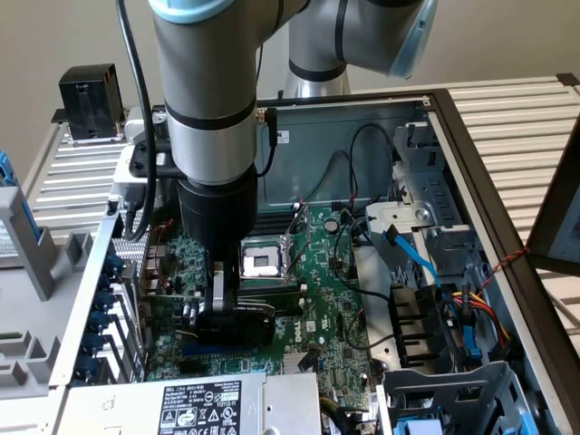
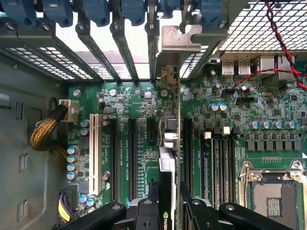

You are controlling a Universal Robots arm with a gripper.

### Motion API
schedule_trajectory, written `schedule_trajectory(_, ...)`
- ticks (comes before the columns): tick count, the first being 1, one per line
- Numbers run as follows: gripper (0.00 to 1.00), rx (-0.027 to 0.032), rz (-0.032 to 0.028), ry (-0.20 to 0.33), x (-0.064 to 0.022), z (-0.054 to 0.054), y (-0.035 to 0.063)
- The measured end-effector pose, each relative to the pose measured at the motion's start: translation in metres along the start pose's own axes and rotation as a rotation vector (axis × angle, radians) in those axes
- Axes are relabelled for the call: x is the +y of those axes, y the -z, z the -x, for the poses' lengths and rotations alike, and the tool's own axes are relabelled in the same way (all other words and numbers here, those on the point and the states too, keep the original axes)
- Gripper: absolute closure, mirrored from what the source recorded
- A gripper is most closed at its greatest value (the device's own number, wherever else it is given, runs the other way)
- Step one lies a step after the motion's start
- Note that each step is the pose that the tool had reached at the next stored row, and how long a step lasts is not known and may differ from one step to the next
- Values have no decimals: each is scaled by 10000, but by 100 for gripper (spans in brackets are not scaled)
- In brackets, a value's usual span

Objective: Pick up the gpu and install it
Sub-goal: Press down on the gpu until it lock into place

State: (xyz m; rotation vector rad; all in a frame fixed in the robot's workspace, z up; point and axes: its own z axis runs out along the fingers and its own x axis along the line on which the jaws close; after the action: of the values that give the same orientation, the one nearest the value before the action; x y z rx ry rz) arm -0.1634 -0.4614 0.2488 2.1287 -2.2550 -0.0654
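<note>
My gripper (image 2: 168, 189) is shut on the gpu (image 2: 169, 129), which I see edge-on between the two black fingers (image 2: 153, 191). Its silvery end bracket (image 2: 180, 43) stands against the slotted rear wall of the case. The card hangs low over the big green motherboard (image 2: 139, 96), in line with a gap between the black expansion slots (image 2: 130, 158). Whether its edge sits in a slot I cannot tell. In the exterior view the gripper (image 1: 220, 313) holds the dark card (image 1: 254, 319) just in front of the CPU socket (image 1: 263, 261), toward the exterior view's left.
Blue slot latches (image 2: 96, 12) line the rear wall. A white slot (image 2: 93, 153) and a yellow braided cable (image 2: 45, 134) lie to one side, memory slots (image 2: 223, 163) and the CPU socket (image 2: 273, 196) to the other. Power supply (image 1: 208, 403), drive cage (image 1: 453, 390) and loose cables (image 1: 408, 254) crowd the case.
</note>
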Motion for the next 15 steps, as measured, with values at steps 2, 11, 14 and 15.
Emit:
schedule_trajectory(2,74,0,0,0,0,0,0)
schedule_trajectory(11,74,0,0,0,0,0,0)
schedule_trajectory(14,74,0,0,0,0,0,0)
schedule_trajectory(15,74,0,0,0,0,0,0)
